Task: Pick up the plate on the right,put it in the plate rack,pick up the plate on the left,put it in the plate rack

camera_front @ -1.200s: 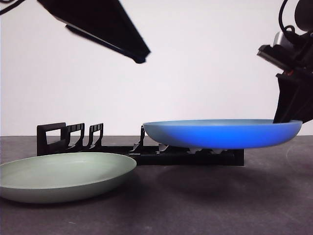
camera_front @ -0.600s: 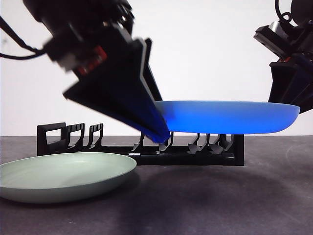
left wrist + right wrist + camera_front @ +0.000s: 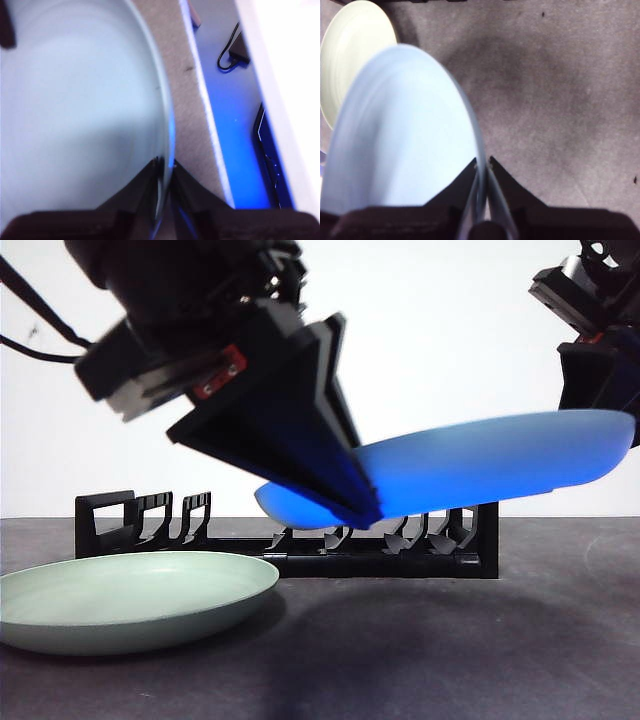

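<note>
— Both sets of fingers are nipped tight on the blue plate [image 3: 480, 465], are they?

— Yes. Left gripper [image 3: 165, 167] pinches one rim, right gripper [image 3: 482, 162] the opposite rim, each with barely a slit between its jaws.

— Where's the plate?

— In the air, tilted, its low edge above the plate rack [image 3: 290, 540], which it partly hides. The left arm covers that low rim from the front.

— And the green plate [image 3: 135, 600]?

— Flat on the table [image 3: 450, 650], in front of the rack's other end, cut off at the frame edge.
</note>
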Robot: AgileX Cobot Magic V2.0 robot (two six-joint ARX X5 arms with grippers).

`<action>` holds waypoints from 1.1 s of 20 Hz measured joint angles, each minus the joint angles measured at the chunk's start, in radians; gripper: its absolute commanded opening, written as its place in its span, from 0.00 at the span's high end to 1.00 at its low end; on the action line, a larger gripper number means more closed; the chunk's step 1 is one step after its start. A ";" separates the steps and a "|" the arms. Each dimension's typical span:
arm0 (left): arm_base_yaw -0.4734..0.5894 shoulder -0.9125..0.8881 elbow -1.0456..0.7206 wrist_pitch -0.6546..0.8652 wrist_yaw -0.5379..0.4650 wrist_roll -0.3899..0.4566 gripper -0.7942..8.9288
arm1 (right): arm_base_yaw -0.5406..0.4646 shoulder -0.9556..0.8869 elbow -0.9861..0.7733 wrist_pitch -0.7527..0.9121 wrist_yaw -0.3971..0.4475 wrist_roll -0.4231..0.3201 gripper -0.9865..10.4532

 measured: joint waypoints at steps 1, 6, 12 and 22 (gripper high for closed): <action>-0.014 0.000 0.000 0.005 0.000 -0.006 0.93 | 0.000 -0.005 0.000 0.014 -0.003 -0.001 0.74; -0.079 0.001 0.000 0.036 0.016 -0.142 0.93 | -0.032 -0.092 0.000 0.102 0.079 -0.001 0.72; -0.025 -0.086 0.003 0.171 0.020 -0.431 0.93 | -0.090 -0.258 0.001 0.241 0.255 0.029 0.72; 0.534 -0.286 0.010 0.287 0.330 -0.754 0.93 | -0.106 -0.299 0.002 0.266 0.298 0.044 0.72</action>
